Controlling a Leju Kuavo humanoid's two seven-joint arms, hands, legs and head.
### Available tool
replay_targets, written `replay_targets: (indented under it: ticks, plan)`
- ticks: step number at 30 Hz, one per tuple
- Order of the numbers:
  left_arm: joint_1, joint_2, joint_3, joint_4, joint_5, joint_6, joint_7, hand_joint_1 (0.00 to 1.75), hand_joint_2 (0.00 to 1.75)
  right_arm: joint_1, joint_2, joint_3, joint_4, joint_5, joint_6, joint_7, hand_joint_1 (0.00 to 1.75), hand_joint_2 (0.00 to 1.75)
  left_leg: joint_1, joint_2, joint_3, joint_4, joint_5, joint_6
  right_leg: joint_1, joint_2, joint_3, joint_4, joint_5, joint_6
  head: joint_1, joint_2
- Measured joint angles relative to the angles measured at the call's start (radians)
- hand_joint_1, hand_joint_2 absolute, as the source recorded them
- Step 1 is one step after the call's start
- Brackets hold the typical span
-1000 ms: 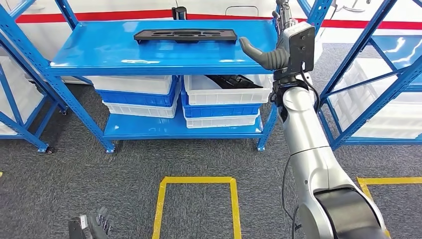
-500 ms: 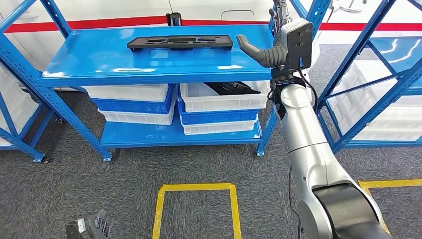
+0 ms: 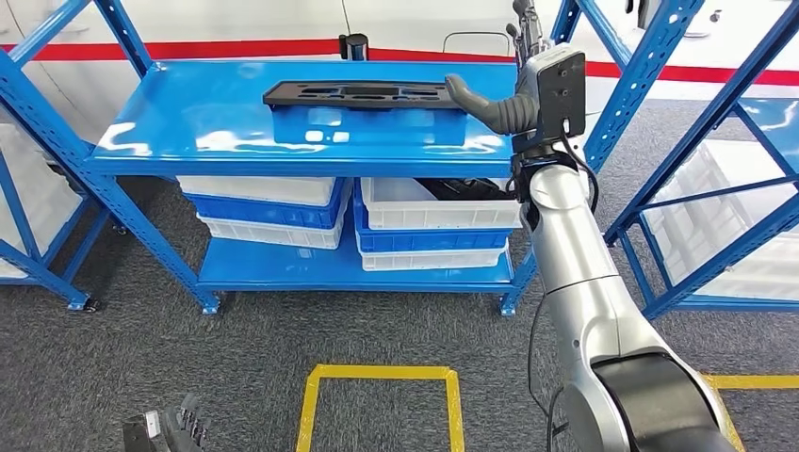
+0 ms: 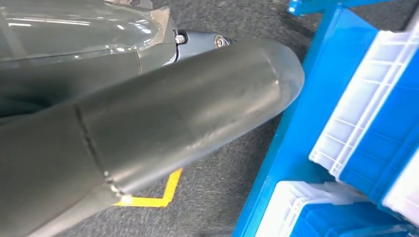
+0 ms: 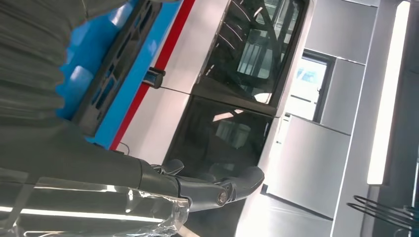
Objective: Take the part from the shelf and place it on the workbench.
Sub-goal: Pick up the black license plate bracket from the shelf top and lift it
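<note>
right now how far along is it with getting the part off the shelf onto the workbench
Early stage. Done: the robot stands facing the blue shelf, with its right hand raised to top-shelf height beside the black part. In hand: nothing; the part lies flat on the shelf, and the hand is not gripping it. The left hand hangs low. Left: grip the part, lift it off, carry it to the workbench.

Blue shelf (image 3: 170,132) — flat black part (image 3: 361,92) on top, white-and-blue bins (image 3: 269,202) on the lower tier.

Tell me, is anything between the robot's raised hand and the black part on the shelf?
No. In the head view, the right hand nearly meets the black part.
</note>
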Motion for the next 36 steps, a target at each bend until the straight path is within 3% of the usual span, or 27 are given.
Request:
replay_targets:
  ticks: [2, 3, 5, 7, 9, 11, 12, 13, 15, 16, 17, 19, 21, 23, 24, 26, 27, 28, 29, 30, 31, 32, 33, 35, 36]
  plan:
    - [-0.002, 0.000, -0.005, 0.001, -0.023, 0.006, 0.001, 0.00, 0.00, 0.001, -0.002, 0.001, -0.001, 0.001, -0.001, 0.002, 0.00, 1.75, -0.004, 0.000, 0.017, -0.002, -0.019, -0.011, 0.004, -0.004, 0.022, -0.068, 0.058, -0.013, 0.000, 0.000]
    - [-0.004, 0.001, -0.009, 0.001, -0.034, 0.009, 0.001, 0.00, 0.00, 0.001, -0.002, 0.001, -0.002, 0.001, -0.002, 0.003, 0.00, 1.75, -0.006, -0.001, 0.023, 0.001, -0.023, -0.016, 0.004, -0.004, 0.031, -0.073, 0.064, -0.026, -0.001, 0.000]
    - [-0.007, 0.003, -0.018, 0.001, -0.051, 0.018, 0.001, 0.00, 0.00, 0.003, -0.003, 0.000, -0.008, 0.002, -0.006, 0.004, 0.00, 1.75, -0.005, 0.003, 0.005, 0.049, -0.008, -0.024, -0.004, -0.001, 0.052, -0.076, 0.068, -0.046, -0.002, 0.000]
    - [-0.011, 0.005, -0.028, 0.001, -0.065, 0.028, 0.001, 0.00, 0.00, 0.005, -0.002, -0.001, -0.015, 0.004, -0.010, 0.006, 0.00, 1.75, -0.002, 0.010, -0.066, 0.162, 0.004, -0.032, -0.008, 0.001, 0.073, -0.077, 0.057, -0.063, -0.006, 0.000]
    - [-0.014, 0.007, -0.038, 0.001, -0.072, 0.034, 0.000, 0.00, 0.00, 0.012, -0.001, -0.001, -0.021, 0.006, -0.011, 0.010, 0.00, 1.75, 0.000, 0.014, -0.156, 0.269, -0.043, -0.041, -0.006, 0.004, 0.090, -0.077, 0.038, -0.072, -0.008, 0.000]
    - [-0.014, 0.009, -0.045, 0.002, -0.074, 0.038, 0.001, 0.00, 0.00, 0.024, -0.001, -0.001, -0.027, 0.010, -0.012, 0.015, 0.00, 1.75, 0.001, 0.016, -0.211, 0.289, -0.105, -0.046, -0.005, 0.009, 0.112, -0.077, 0.016, -0.073, -0.009, 0.000]
    - [-0.014, 0.010, -0.047, 0.002, -0.074, 0.040, 0.001, 0.00, 0.00, 0.029, -0.001, -0.002, -0.030, 0.012, -0.012, 0.017, 0.00, 1.75, 0.001, 0.017, -0.216, 0.257, -0.106, -0.045, -0.004, 0.011, 0.127, -0.077, 0.004, -0.072, -0.009, 0.000]
    - [-0.014, 0.012, -0.048, 0.002, -0.074, 0.042, 0.001, 0.00, 0.00, 0.032, -0.001, -0.002, -0.034, 0.015, -0.013, 0.019, 0.00, 1.75, 0.001, 0.017, -0.207, 0.202, -0.077, -0.042, -0.003, 0.012, 0.143, -0.077, -0.008, -0.070, -0.009, 0.000]
    - [-0.014, 0.015, -0.049, 0.002, -0.072, 0.043, 0.000, 0.00, 0.00, 0.036, -0.001, -0.002, -0.038, 0.017, -0.013, 0.021, 0.00, 1.75, -0.002, 0.017, -0.172, 0.068, 0.040, -0.030, 0.000, 0.014, 0.174, -0.079, -0.034, -0.064, -0.009, 0.000]
    - [-0.014, 0.016, -0.049, 0.002, -0.071, 0.043, 0.001, 0.00, 0.00, 0.036, 0.000, -0.002, -0.041, 0.018, -0.013, 0.022, 0.00, 1.75, -0.005, 0.017, -0.157, 0.024, 0.086, -0.024, 0.002, 0.015, 0.187, -0.082, -0.048, -0.060, -0.009, 0.000]
    - [-0.014, 0.017, -0.050, 0.002, -0.071, 0.043, 0.001, 0.00, 0.00, 0.036, 0.000, -0.002, -0.045, 0.018, -0.013, 0.023, 0.00, 1.75, -0.007, 0.017, -0.145, 0.000, 0.112, -0.017, 0.004, 0.017, 0.201, -0.083, -0.054, -0.053, -0.009, 0.000]
    - [-0.017, 0.018, -0.050, 0.001, -0.070, 0.043, 0.001, 0.00, 0.00, 0.033, 0.002, -0.002, -0.054, 0.018, -0.013, 0.025, 0.00, 1.75, -0.010, 0.015, -0.122, -0.012, 0.109, -0.004, 0.007, 0.019, 0.217, -0.073, -0.056, -0.037, -0.009, 0.000]
    - [-0.020, 0.018, -0.051, 0.001, -0.068, 0.043, 0.001, 0.00, 0.00, 0.029, 0.001, -0.003, -0.060, 0.019, -0.013, 0.026, 0.00, 1.75, -0.009, 0.014, -0.092, -0.019, 0.105, 0.012, 0.007, 0.016, 0.191, -0.014, -0.050, -0.025, -0.006, 0.000]
    - [-0.021, 0.018, -0.051, 0.001, -0.065, 0.042, 0.001, 0.00, 0.00, 0.031, -0.002, -0.003, -0.060, 0.019, -0.012, 0.027, 0.00, 1.75, -0.008, 0.015, -0.070, -0.020, 0.093, 0.020, 0.005, 0.012, 0.115, 0.104, -0.065, -0.021, -0.003, 0.000]
    - [-0.021, 0.018, -0.051, 0.001, -0.063, 0.041, 0.001, 0.00, 0.00, 0.033, -0.003, -0.003, -0.060, 0.020, -0.012, 0.027, 0.00, 1.75, -0.009, 0.014, -0.062, -0.020, 0.084, 0.021, 0.004, 0.011, 0.069, 0.162, -0.087, -0.021, -0.003, 0.000]
    - [-0.020, 0.016, -0.051, 0.001, -0.059, 0.040, 0.001, 0.00, 0.00, 0.038, -0.006, -0.003, -0.060, 0.020, -0.011, 0.027, 0.00, 1.75, -0.010, 0.009, -0.041, -0.020, 0.062, 0.020, 0.005, 0.011, 0.001, 0.211, -0.137, -0.025, -0.002, 0.000]
    - [-0.019, 0.015, -0.051, 0.001, -0.057, 0.040, 0.001, 0.00, 0.00, 0.040, -0.008, -0.003, -0.059, 0.020, -0.011, 0.027, 0.00, 1.75, -0.010, 0.005, -0.027, -0.020, 0.050, 0.019, 0.005, 0.011, -0.011, 0.190, -0.145, -0.024, -0.001, 0.000]
    - [-0.018, 0.013, -0.051, 0.001, -0.056, 0.040, 0.001, 0.00, 0.00, 0.040, -0.010, -0.003, -0.059, 0.020, -0.010, 0.027, 0.00, 1.75, -0.011, 0.003, -0.011, -0.020, 0.038, 0.018, 0.006, 0.011, -0.007, 0.138, -0.129, -0.020, 0.000, 0.000]
    - [-0.018, 0.012, -0.051, 0.001, -0.056, 0.039, 0.001, 0.00, 0.00, 0.041, -0.012, -0.003, -0.059, 0.020, -0.010, 0.027, 0.00, 1.75, -0.012, 0.001, 0.005, -0.020, 0.024, 0.016, 0.007, 0.010, 0.006, 0.065, -0.087, -0.013, 0.001, 0.000]
    - [-0.018, 0.011, -0.051, 0.001, -0.055, 0.039, 0.001, 0.00, 0.00, 0.041, -0.015, -0.003, -0.058, 0.019, -0.010, 0.027, 0.00, 1.75, -0.014, -0.001, 0.022, -0.020, 0.011, 0.013, 0.009, 0.008, 0.021, -0.004, -0.026, -0.007, 0.001, 0.000]
    - [-0.019, 0.010, -0.051, 0.001, -0.055, 0.038, 0.001, 0.00, 0.00, 0.042, -0.017, -0.003, -0.058, 0.019, -0.010, 0.027, 0.00, 1.75, -0.014, -0.002, 0.036, -0.022, -0.002, 0.009, 0.012, 0.006, 0.037, -0.055, 0.025, -0.009, 0.001, 0.000]
    - [-0.019, 0.008, -0.051, 0.000, -0.055, 0.037, 0.001, 0.00, 0.00, 0.042, -0.019, -0.003, -0.057, 0.019, -0.010, 0.027, 0.00, 1.75, -0.014, -0.003, 0.050, -0.025, -0.011, 0.003, 0.017, 0.006, 0.051, -0.085, 0.060, -0.017, 0.000, 0.000]
    - [-0.020, 0.007, -0.051, 0.000, -0.055, 0.036, 0.001, 0.00, 0.00, 0.041, -0.019, -0.003, -0.058, 0.019, -0.010, 0.026, 0.00, 1.75, -0.014, -0.004, 0.060, -0.024, -0.012, -0.004, 0.020, 0.007, 0.061, -0.097, 0.074, -0.032, -0.001, 0.000]
    - [-0.022, 0.006, -0.052, -0.001, -0.054, 0.034, 0.001, 0.00, 0.00, 0.038, -0.019, -0.004, -0.061, 0.018, -0.010, 0.024, 0.00, 1.75, -0.012, -0.002, 0.064, -0.008, -0.005, -0.015, 0.016, 0.009, 0.091, -0.113, 0.066, -0.062, 0.000, 0.000]
    - [-0.023, 0.005, -0.052, -0.001, -0.054, 0.032, 0.001, 0.00, 0.00, 0.036, -0.019, -0.004, -0.062, 0.018, -0.010, 0.023, 0.00, 1.75, -0.012, 0.001, 0.048, 0.024, -0.003, -0.019, 0.009, 0.009, 0.104, -0.119, 0.063, -0.074, -0.001, 0.000]
